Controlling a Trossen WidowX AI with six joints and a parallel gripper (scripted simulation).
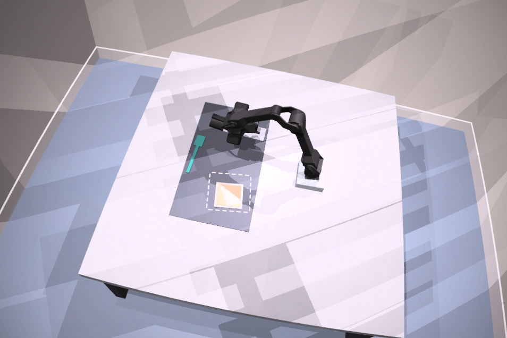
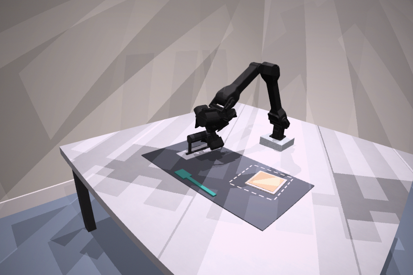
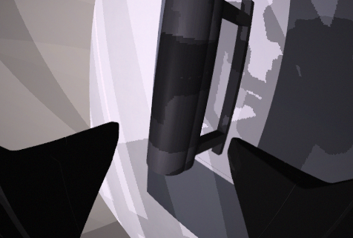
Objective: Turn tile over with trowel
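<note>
The orange face of the white-edged tile (image 1: 228, 195) (image 2: 266, 181) is up. The tile lies flat inside the dashed outline (image 1: 250, 186) (image 2: 240, 175) on the dark mat (image 1: 192, 207) (image 2: 256, 212). The small trowel (image 2: 197, 137) (image 3: 185, 73) has a thick black handle above a pale flat blade. It lies blade down near the mat's back end, away from the tile. My gripper (image 3: 176, 139) is open just above the handle, with a finger on each side and the handle free of both. In the top and exterior views the arm hides part of the trowel.
A teal spatula (image 1: 196, 153) (image 2: 196, 183) lies along the mat's outer long edge, between the trowel and the tile. The arm's pale base block (image 1: 310, 185) (image 2: 275, 142) stands on the white table (image 1: 348, 244) (image 2: 116, 168), on the other side of the mat.
</note>
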